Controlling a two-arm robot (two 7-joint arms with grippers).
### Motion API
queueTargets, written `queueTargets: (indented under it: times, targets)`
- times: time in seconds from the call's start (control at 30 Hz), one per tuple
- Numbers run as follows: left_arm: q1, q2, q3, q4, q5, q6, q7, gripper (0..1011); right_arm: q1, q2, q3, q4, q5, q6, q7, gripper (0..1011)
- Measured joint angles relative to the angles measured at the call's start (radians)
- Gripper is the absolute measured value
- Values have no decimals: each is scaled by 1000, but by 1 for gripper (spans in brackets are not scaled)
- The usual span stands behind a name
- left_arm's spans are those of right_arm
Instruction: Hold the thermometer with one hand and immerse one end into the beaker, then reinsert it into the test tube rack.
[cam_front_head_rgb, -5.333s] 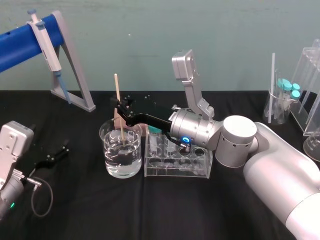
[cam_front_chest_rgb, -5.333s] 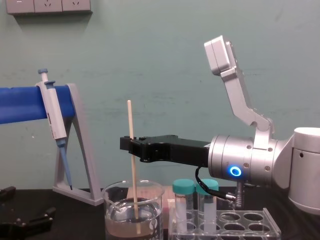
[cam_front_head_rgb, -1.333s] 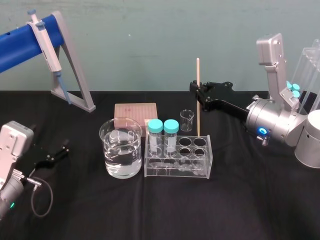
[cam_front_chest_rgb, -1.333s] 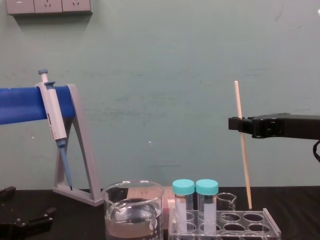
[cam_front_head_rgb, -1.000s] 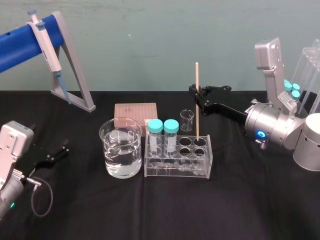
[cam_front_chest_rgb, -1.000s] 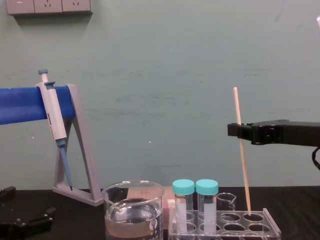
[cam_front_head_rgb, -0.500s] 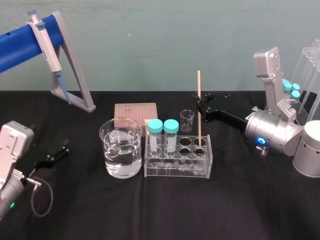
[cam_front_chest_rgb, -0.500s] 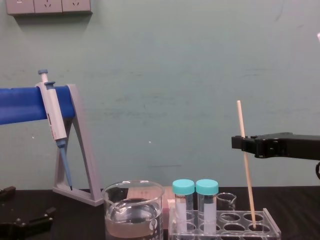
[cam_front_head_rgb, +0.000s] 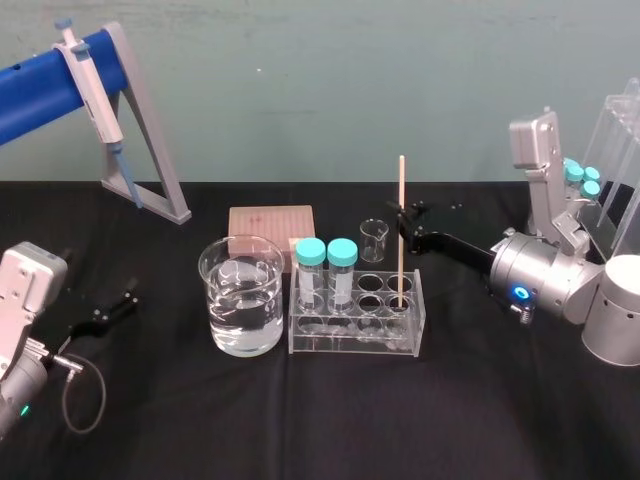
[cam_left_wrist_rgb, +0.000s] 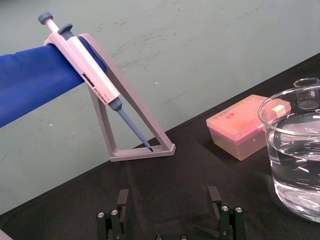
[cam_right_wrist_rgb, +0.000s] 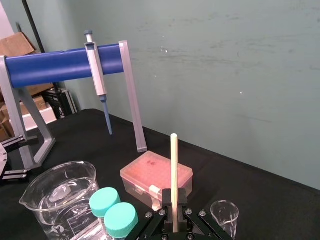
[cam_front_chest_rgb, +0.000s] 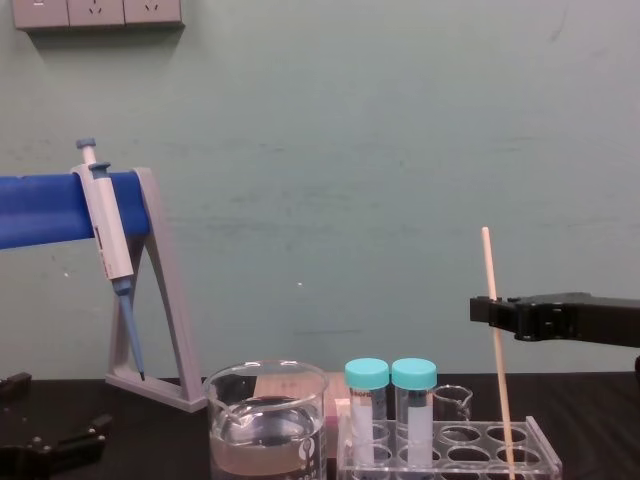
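Now the right gripper (cam_front_head_rgb: 404, 218) clamps the thermometer (cam_front_head_rgb: 401, 185) inside the test tube rack (cam_front_head_rgb: 355, 338) near its right edge.

Nothing legible anywhere. Faint print on the beaker (cam_right_wrist_rgb: 59, 200) at lower left of the right wrist view, too small to read. Dark label strip on the pipette (cam_left_wrist_rgb: 84, 64) at upper left of the left wrist view, blurred. White labels on the capped tubes (cam_front_chest_rgb: 367, 420), unreadable.

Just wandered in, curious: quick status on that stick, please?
Right hand shut on the thermometer. Its lower end sits in a right-end hole of the test tube rack. Left hand open, parked low left. Capped tubes apart, not blocking.
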Motion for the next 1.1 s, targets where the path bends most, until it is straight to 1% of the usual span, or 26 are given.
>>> queueTargets:
  times: [0.73,1.1]
  targets:
    - [0,0,0,0,0,0,0,1004,3,-17,-3,42,-3,-14,12,53]
    - [0,0,0,0,0,0,0,1004,2,-21,-3,51,-6,-14,14,54]
